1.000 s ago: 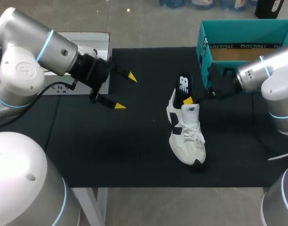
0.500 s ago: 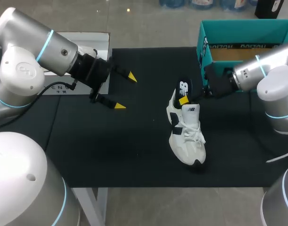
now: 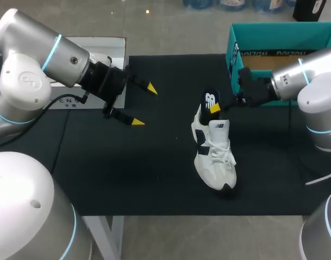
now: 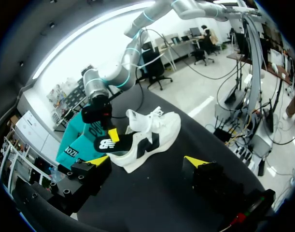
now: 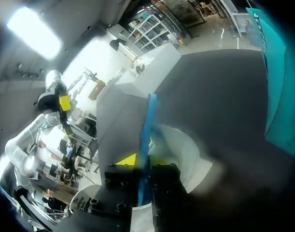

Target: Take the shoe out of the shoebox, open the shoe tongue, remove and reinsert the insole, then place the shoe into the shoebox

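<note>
A white and black shoe point(image 3: 214, 154) lies on the black mat, toe toward the front edge. A black insole point(image 3: 210, 99) stands up out of its heel opening. My right gripper point(image 3: 215, 109) is shut on that insole; in the right wrist view the insole point(image 5: 147, 135) shows edge-on as a thin blue strip pinched between the fingers of the gripper point(image 5: 143, 162). My left gripper point(image 3: 143, 105) hangs open to the left of the shoe, holding nothing. From the left wrist, the shoe point(image 4: 149, 140) and insole point(image 4: 107, 144) lie ahead of the open left gripper point(image 4: 146, 162).
The teal shoebox point(image 3: 237, 51) stands open at the back right, just behind my right arm, and shows as the teal box point(image 4: 75, 147) past the shoe in the left wrist view. A white flat box point(image 3: 115, 49) sits at the back left. Black mat point(image 3: 127, 173) covers the table.
My right gripper let the insole go for a moment and took it again a little higher and farther back. The insole's top dropped slightly. The left arm stayed still.
</note>
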`<state>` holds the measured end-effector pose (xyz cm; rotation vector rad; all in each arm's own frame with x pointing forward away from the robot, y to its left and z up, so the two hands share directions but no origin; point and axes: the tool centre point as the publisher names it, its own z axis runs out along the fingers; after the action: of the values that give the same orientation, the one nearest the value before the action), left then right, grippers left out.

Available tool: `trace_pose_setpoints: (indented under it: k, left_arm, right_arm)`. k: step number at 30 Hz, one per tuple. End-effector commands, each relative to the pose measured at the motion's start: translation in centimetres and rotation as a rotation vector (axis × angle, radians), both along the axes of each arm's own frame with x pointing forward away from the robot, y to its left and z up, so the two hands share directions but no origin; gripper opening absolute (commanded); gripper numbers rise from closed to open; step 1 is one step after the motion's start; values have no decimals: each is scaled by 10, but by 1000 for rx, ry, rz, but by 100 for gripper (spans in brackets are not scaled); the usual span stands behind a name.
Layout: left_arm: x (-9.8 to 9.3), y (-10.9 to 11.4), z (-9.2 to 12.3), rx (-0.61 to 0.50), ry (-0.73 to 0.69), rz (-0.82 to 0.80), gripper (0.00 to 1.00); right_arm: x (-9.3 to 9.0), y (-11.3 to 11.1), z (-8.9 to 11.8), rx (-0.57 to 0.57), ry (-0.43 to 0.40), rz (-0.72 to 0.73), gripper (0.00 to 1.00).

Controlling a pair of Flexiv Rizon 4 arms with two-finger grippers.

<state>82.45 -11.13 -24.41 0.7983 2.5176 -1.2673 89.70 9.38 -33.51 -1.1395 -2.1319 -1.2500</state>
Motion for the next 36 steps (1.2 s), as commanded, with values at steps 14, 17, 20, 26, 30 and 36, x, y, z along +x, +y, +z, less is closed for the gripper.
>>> trace_pose_setpoints:
  k: [14,17,20,26,30,36]
  left_arm:
    - [0,0,0,3,0,0,100]
    - [0,0,0,3,0,0,100]
    - [0,0,0,3,0,0,100]
    - [0,0,0,3,0,0,100]
    - [0,0,0,3,0,0,100]
    - [0,0,0,3,0,0,100]
  right_arm:
    - [-30,5,-21,-7,76,29,0]
    - [-36,4,-27,-13,95,30,0]
    - [-37,4,-28,-15,100,26,0]
    - [-24,5,-18,-18,76,19,33]
    - [-13,6,-12,-25,54,19,33]
    - [-1,5,-9,-35,35,14,20]
